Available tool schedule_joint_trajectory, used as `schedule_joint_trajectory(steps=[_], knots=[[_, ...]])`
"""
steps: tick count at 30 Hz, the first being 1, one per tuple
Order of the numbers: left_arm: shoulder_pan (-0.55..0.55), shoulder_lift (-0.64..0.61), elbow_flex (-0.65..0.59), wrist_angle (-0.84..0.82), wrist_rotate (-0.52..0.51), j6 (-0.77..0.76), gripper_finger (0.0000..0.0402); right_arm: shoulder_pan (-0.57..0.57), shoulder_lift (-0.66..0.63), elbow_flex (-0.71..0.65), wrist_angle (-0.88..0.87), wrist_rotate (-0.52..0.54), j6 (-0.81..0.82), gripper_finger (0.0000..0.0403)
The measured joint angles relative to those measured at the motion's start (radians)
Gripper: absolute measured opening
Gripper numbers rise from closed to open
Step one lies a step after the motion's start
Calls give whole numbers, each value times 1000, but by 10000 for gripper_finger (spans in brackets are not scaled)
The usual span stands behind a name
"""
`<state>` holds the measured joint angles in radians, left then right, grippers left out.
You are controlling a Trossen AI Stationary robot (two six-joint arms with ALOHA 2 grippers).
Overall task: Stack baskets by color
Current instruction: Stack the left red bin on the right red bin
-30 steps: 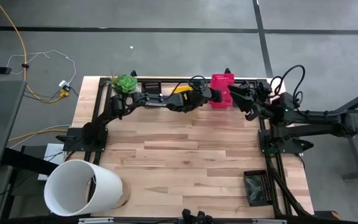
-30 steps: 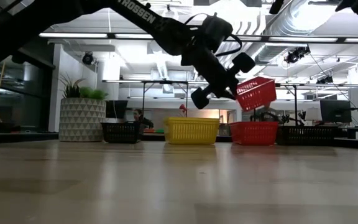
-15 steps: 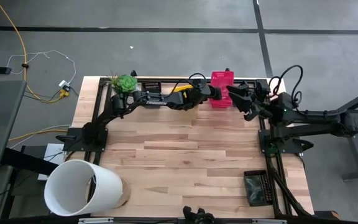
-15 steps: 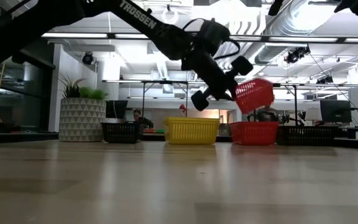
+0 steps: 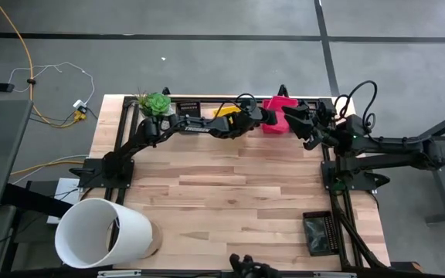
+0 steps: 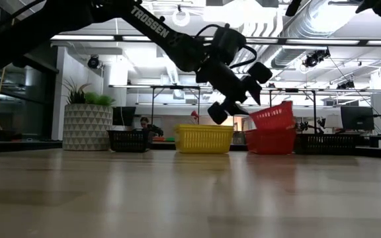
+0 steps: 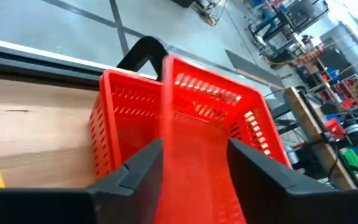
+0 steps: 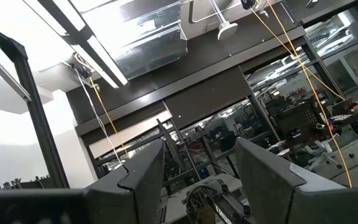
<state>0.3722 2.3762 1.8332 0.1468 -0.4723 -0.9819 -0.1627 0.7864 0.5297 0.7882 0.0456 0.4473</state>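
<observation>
1. While the pale wooden slatted table (image 5: 230,193) stretches wide behind the left gripper (image 6: 238,99), the work itself sits at the table's far edge, just ahead of its fingertips.
2. Well behind that gripper, at the near corner, lies the large white cylindrical bucket (image 5: 103,232), which is no part of the sorting.
3. Directly in front of the left gripper, an upper pink-red perforated plastic basket (image 6: 273,117) rests tilted inside a lower pink-red basket (image 6: 270,141) of the same kind. It is not seated level.
4. The left gripper's fingers (image 7: 138,171) stand apart, with the tilted basket's near wall between them unpinched. Its grip looks released.
5. Just to one side of this gripper sits a yellow grid-walled basket (image 6: 204,139), and farther along is a black one (image 6: 129,140). Another black basket (image 5: 317,232) lies well behind, near the front edge.
6. The right gripper (image 5: 298,120) waits close beyond the red pair, jaws spread and empty, pointing upward.
7. These baskets look light, thin and slightly flexible, with slick plastic that could skid when nudged. A pinch on the top rim of a short wall seems the surest hold, and a gentle downward press should nest the tilted one.
</observation>
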Motion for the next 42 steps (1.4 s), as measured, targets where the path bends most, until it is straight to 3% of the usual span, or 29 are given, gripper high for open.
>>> schedule_joint_trajectory(steps=[6, 13, 20, 24, 29, 35, 42], knots=[[24, -48, 14, 48, 44, 83, 190, 0, 0, 0, 0, 0, 0, 185], [77, -158, 30, 44, 212, 301, 191, 0, 0, 0, 2, 0, -2, 185], [165, -361, 31, -14, 602, 514, 182, 0, 0, 0, -1, 0, -23, 185], [167, -510, 32, -201, 737, 687, 132, 0, 0, 0, -6, 0, -63, 185], [118, -699, -7, -426, 740, 871, 18, 0, -1, 0, -14, 0, -71, 185], [-10, -957, -247, -376, 666, 889, 3, 0, 0, 0, -81, 0, -67, 185], [-187, -1239, -685, -54, 508, 849, 1, 0, 0, 0, -125, 3, -62, 185]])
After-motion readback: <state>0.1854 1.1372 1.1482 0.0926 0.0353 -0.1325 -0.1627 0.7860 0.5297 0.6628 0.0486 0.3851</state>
